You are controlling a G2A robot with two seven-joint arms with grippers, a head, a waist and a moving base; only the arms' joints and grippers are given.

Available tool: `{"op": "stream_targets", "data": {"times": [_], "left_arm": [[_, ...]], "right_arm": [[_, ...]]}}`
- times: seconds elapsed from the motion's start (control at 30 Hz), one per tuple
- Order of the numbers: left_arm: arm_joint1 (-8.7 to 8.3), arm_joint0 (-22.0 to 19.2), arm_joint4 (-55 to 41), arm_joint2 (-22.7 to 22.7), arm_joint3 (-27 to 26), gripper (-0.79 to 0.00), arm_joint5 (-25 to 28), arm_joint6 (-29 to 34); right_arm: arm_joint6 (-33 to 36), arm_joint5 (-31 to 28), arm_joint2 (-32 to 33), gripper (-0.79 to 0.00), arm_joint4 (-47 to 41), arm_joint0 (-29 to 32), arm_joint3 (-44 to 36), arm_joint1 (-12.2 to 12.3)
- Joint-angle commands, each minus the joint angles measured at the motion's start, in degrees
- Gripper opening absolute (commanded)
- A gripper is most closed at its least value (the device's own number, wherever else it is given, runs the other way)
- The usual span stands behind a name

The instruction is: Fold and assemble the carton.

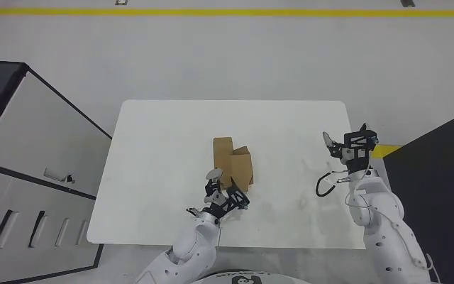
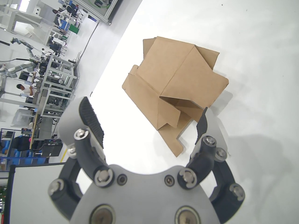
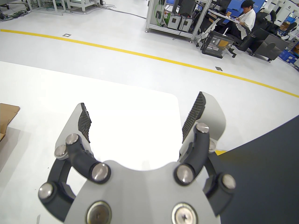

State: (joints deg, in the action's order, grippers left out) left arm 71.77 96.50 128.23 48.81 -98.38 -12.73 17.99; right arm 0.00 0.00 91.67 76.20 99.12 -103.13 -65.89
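Note:
A brown cardboard carton lies partly folded near the middle of the white table, with flaps sticking out and one end open. In the left wrist view the carton shows a loose side flap and a dark opening facing my left gripper. That gripper is open, just short of the carton's near end, one fingertip close to its edge. My right gripper hovers open over the table's right edge with nothing between its fingers. A corner of the carton shows in the right wrist view.
A grey cabinet stands off the table's left side, and a dark panel stands at the right. A yellow floor line runs beyond the far edge. Bare table surface lies all around the carton.

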Motion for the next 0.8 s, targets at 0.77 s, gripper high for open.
{"op": "stream_targets", "data": {"times": [0.77], "left_arm": [[1.74, -2.3, 0.9, -0.5, 4.5, -0.305, -0.9, 2.5]], "right_arm": [[0.0, 0.0, 0.0, 0.0, 0.0, 0.0, 0.0, 0.0]]}}
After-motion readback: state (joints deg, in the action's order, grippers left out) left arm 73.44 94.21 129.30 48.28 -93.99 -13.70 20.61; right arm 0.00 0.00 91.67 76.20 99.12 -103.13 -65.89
